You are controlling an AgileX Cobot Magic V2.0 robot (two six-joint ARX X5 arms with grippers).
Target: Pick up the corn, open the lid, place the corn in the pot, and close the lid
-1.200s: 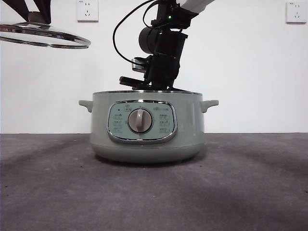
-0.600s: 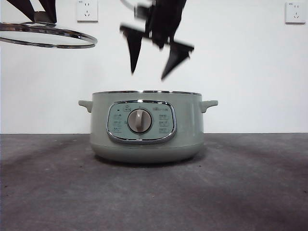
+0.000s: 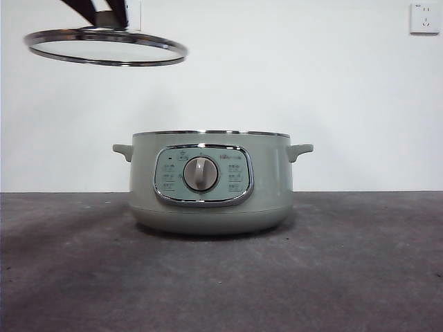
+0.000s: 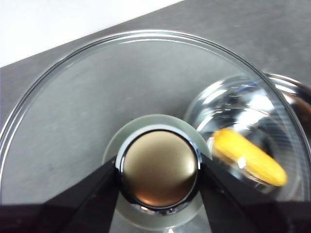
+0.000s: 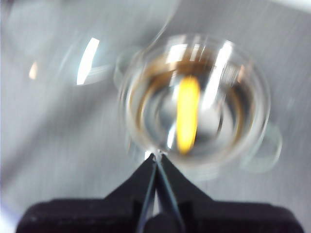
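Where the front view looks level across the table: pot uncovered at centre, lid held in the air above and to one side of it, wall sockets behind. In the left wrist view: left gripper clamped on the lid's knob, glass lid slung beneath, corn seen through it, lying inside the open pot. In the blurred right wrist view: right gripper pressed together and holding nothing, high over the pot, corn on its floor.

Lid held aloft upper left; pot open on table
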